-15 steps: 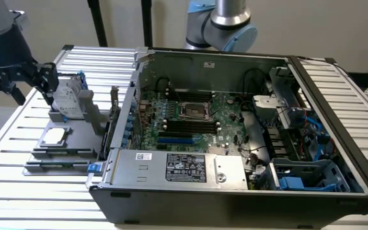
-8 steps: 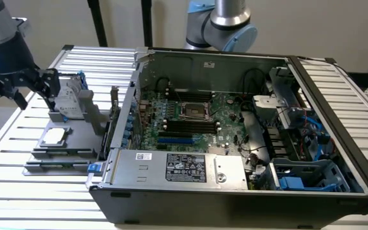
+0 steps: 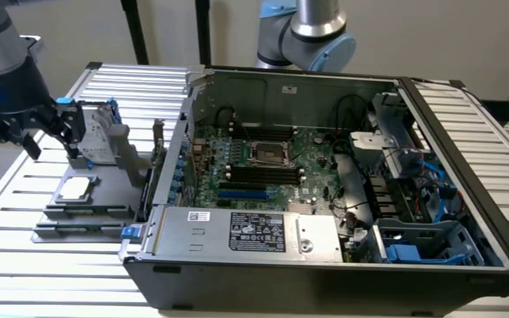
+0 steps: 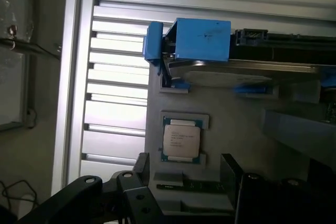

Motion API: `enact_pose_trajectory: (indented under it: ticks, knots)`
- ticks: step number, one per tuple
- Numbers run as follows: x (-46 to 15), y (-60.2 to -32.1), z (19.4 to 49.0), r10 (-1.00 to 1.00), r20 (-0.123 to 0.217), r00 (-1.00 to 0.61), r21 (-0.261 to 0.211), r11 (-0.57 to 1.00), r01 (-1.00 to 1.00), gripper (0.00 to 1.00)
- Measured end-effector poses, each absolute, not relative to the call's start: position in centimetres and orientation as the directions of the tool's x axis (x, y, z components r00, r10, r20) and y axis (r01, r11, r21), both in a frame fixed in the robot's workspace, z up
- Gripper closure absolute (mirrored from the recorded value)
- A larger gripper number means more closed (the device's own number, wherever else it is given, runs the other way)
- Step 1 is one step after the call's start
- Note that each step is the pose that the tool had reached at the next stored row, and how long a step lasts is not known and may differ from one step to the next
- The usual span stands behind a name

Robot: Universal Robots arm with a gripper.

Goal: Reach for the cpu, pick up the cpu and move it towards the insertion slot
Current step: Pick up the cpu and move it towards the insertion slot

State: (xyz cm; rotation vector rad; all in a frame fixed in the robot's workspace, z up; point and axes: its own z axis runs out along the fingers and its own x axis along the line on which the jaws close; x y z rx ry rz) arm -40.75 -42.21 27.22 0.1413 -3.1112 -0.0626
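Observation:
The cpu, a small flat square chip with a silver top, lies in a recess of a grey fixture on the exterior view's left. My gripper hangs above the fixture, just short of the cpu, with its black fingers spread wide and nothing between them. It is open. The insertion slot, a square silver-framed socket with a dark centre, sits on the motherboard inside the opened computer case, well to the exterior view's right of the gripper.
A silver hard drive with blue rails stands upright on the fixture close to the gripper. Black and blue memory slots flank the socket. A second arm stands behind the case. The slatted metal table carries everything.

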Motion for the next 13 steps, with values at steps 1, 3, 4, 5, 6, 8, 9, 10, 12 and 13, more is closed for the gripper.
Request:
enact_pose_trajectory:
  ticks: [1,3,4,5,6,8,9,10,12,13]
  knots:
    - [-40.7,-42.3,27.0,-0.091,0.025,-0.996,0.041,0.995,-0.09,0.35]
    - [-40.8,-42.4,26.7,-0.091,0.025,-0.996,0.041,0.995,-0.09,0.35]
    - [-40.8,-42.4,26.5,-0.091,0.025,-0.996,0.041,0.995,-0.09,0.35]
    - [-40.8,-42.5,26.3,-0.091,0.025,-0.996,0.041,0.995,-0.09,0.35]
    - [-40.8,-42.5,26.1,-0.091,0.025,-0.996,0.041,0.995,-0.09,0.35]
    - [-40.8,-42.6,25.8,-0.091,0.025,-0.996,0.041,0.995,-0.09,0.35]
    - [-40.8,-42.6,25.6,-0.091,0.025,-0.996,0.041,0.995,-0.09,0.35]
    - [-40.8,-42.6,25.4,-0.091,0.025,-0.996,0.041,0.995,-0.09,0.35]
    - [-40.8,-42.7,25.0,-0.091,0.025,-0.996,0.041,0.995,-0.09,0.35]
    - [-40.8,-42.7,24.9,-0.091,0.025,-0.996,0.041,0.995,-0.09,0.35]
